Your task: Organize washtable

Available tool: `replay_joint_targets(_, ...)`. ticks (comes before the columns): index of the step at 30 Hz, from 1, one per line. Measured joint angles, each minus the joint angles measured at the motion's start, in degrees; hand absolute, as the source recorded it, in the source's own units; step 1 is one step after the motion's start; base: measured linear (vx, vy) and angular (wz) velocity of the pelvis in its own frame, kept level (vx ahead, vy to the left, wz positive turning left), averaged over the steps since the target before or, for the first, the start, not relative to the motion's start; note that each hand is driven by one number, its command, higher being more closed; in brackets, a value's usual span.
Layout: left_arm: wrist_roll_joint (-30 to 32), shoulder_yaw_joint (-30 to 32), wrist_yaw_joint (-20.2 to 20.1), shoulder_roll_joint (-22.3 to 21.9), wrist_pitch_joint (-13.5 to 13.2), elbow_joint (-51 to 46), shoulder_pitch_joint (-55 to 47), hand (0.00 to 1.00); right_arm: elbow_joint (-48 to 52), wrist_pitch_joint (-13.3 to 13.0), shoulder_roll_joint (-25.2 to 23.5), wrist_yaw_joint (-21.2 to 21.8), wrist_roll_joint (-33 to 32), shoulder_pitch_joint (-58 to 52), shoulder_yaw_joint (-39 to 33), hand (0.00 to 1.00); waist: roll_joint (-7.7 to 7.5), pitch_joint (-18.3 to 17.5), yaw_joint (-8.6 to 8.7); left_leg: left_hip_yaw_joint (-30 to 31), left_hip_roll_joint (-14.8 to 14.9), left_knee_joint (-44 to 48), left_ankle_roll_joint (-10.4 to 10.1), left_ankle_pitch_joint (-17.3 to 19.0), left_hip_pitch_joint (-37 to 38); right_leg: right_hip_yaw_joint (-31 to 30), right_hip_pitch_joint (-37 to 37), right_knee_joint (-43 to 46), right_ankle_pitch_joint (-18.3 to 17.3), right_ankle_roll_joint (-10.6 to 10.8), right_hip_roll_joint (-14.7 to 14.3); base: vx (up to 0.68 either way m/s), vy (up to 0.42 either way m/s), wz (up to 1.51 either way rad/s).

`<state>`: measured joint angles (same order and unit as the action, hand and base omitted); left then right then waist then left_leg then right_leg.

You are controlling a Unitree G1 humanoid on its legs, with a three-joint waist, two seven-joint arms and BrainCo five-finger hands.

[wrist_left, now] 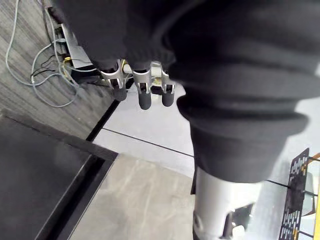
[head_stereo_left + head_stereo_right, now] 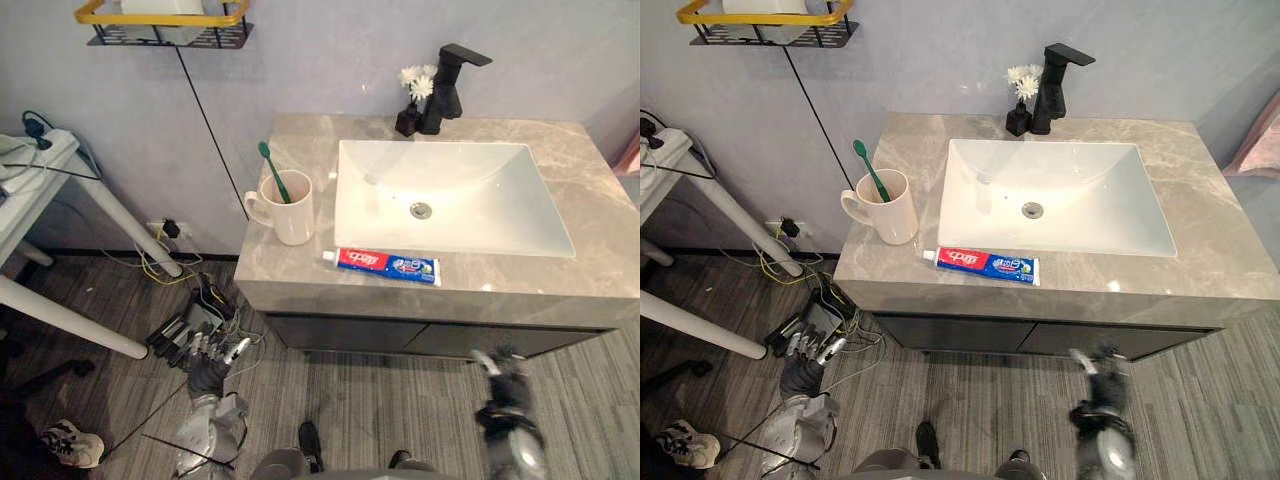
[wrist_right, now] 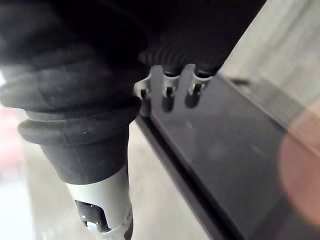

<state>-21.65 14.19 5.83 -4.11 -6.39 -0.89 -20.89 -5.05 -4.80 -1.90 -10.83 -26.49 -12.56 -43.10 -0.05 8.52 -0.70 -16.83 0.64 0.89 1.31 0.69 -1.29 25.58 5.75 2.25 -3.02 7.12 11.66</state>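
On the grey marble washtable (image 2: pixel 590 200), a cream mug (image 2: pixel 288 210) holds a green toothbrush (image 2: pixel 274 172) left of the white sink (image 2: pixel 460 190). A red and blue toothpaste tube (image 2: pixel 385 265) lies flat along the counter's front edge. Behind the sink are a black faucet (image 2: pixel 450 85) and a small black vase of white flowers (image 2: pixel 415 85). My left hand (image 2: pixel 208 372) hangs low by the floor at the counter's left corner, with straight fingers (image 1: pixel 145 95) holding nothing. My right hand (image 2: pixel 505 385) hangs before the dark cabinet front (image 3: pixel 240 165), its fingers (image 3: pixel 167 95) relaxed and empty.
A black wire wall shelf with a yellow rim (image 2: pixel 165 25) hangs at the upper left. A white table's legs (image 2: pixel 110 215) slant at the left. Cables and a power strip (image 2: pixel 185 330) lie on the floor by my left hand. A white shoe (image 2: pixel 70 443) is at the lower left.
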Motion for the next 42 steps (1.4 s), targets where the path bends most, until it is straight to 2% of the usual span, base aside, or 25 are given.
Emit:
replay_joint_targets(4, 0.9, -0.4, 0.4, 0.1, 0.0, 0.0, 0.3, 0.00, 5.9, -1.4, 1.4, -3.0, 0.4, 1.4, -6.2, 0.00, -0.20, -0.2, 0.48, 0.1, 0.4, 0.1, -0.1, 0.0, -0.3, -0.1, -0.3, 0.0, 0.0, 0.0, -0.4, 0.02, -0.012, -0.02)
replay_joint_targets(7, 1.7, -1.3, 0.1, 0.3, 0.0, 0.6, 1.5, 0.00, 6.6, -1.7, 3.4, -4.1, 2.0, 6.0, -6.6, 0.00, -0.66, -0.7, 1.42, 0.5, 0.4, 0.5, -0.1, -0.2, -1.6, 0.1, -1.5, 0.1, 0.1, -0.1, -0.5, 0.02, -0.003, 0.04)
replay_joint_targets(10, 2.1, -2.5, -0.8, 0.6, -0.1, 1.7, 2.9, 0.00, 6.7, -1.7, 6.4, -4.1, 2.9, 9.9, -6.6, 0.00, -1.18, -0.6, 1.34, 1.2, 0.3, 1.6, 0.1, -0.3, -2.2, 0.8, -1.7, 0.3, 0.1, -0.1, -0.3, 0.07, 0.005, 0.15)
replay_joint_targets(14, 2.1, -5.6, -2.6, 0.6, -0.1, 3.6, 3.9, 0.00, 7.8, -2.8, 14.7, -3.7, 4.0, 17.3, -4.2, 0.00, -1.24, -0.6, 0.75, 2.0, 0.2, 2.2, 0.1, -0.2, -2.9, 1.5, -1.8, 0.6, 0.1, -0.1, -0.1, 0.01, 0.015, 0.12)
replay_joint_targets(15, 2.1, -6.1, -3.3, 0.6, -0.1, 4.1, 4.1, 0.00, 8.3, -3.1, 17.7, -3.1, 4.7, 18.4, -2.8, 0.00, -1.30, -0.6, -0.03, 2.3, 0.2, 2.3, 0.1, -0.2, -3.1, 1.7, -1.8, 0.6, 0.1, -0.1, -0.1, -0.01, -0.002, 0.11)
replay_joint_targets(17, 2.0, -6.9, -3.6, 0.7, -0.2, 4.1, 3.5, 0.00, 8.6, -3.2, 22.8, -2.3, 4.9, 20.5, 0.7, 0.00, -1.29, -0.6, -0.26, 2.7, 0.2, 2.6, 0.1, -0.2, -3.5, 2.3, -1.7, 0.6, 0.1, -0.1, -0.1, -0.02, -0.002, 0.13)
replay_joint_targets(20, 2.0, -7.3, -5.7, 0.6, -0.2, 5.2, 2.9, 0.00, 8.4, -3.6, 30.7, 2.5, 5.8, 24.2, 7.9, 0.00, -1.45, -0.5, -0.50, 3.6, 0.2, 3.1, 0.1, -0.2, -4.1, 3.1, -1.7, 0.7, 0.0, -0.1, -0.2, -0.02, 0.003, 0.15)
replay_joint_targets(24, 2.0, -7.7, -6.2, 0.7, -0.2, 5.2, 1.8, 0.00, 6.2, -3.5, 34.4, 6.3, 6.4, 25.3, 13.9, 0.00, -1.61, -0.4, -1.60, 4.5, -0.1, 3.1, 0.2, -0.3, -4.1, 4.3, -1.1, 0.7, 0.0, 0.0, 0.0, -0.01, 0.010, 0.15)
replay_joint_targets(27, 2.0, -7.9, -7.1, 0.8, -0.2, 5.2, 0.6, 0.00, 4.3, -2.8, 36.9, 9.2, 6.8, 25.9, 18.7, 0.00, -1.75, -0.3, -1.75, 5.5, -0.8, 2.3, 0.3, -0.4, -4.2, 5.3, -0.9, 0.8, -0.1, 0.1, 0.4, 0.00, 0.028, 0.17)
replay_joint_targets(31, 2.0, -7.9, -7.4, 1.0, -0.2, 5.1, -0.7, 0.00, 4.2, -1.3, 40.3, 14.0, 6.9, 26.2, 24.8, 0.00, -2.85, 0.3, -1.92, 6.0, -1.2, 1.9, 0.5, -0.7, -4.1, 6.0, -0.8, 0.8, -0.1, 0.1, 0.7, 0.02, 0.018, 0.08)
replay_joint_targets(36, 2.0, -9.0, -9.4, 1.0, -0.2, 5.0, -1.9, 0.00, 4.3, -0.8, 47.0, 19.6, 6.9, 26.1, 30.0, 0.00, -3.45, 0.5, -1.80, 7.3, -1.9, 1.6, 0.8, -1.0, -3.8, 7.4, 0.0, 0.8, -0.1, 0.1, 1.1, 0.03, 0.011, 0.14)
replay_joint_targets(42, 2.0, -9.6, -9.9, 1.0, -0.2, 4.8, -3.1, 0.00, 5.8, 0.2, 50.0, 22.5, 6.9, 25.5, 32.6, 0.00, -3.95, 0.8, -1.95, 7.4, -1.9, 1.4, 0.8, -1.0, -3.9, 7.4, 0.0, 0.8, -0.1, 0.1, 1.1, 0.00, 0.001, 0.01)
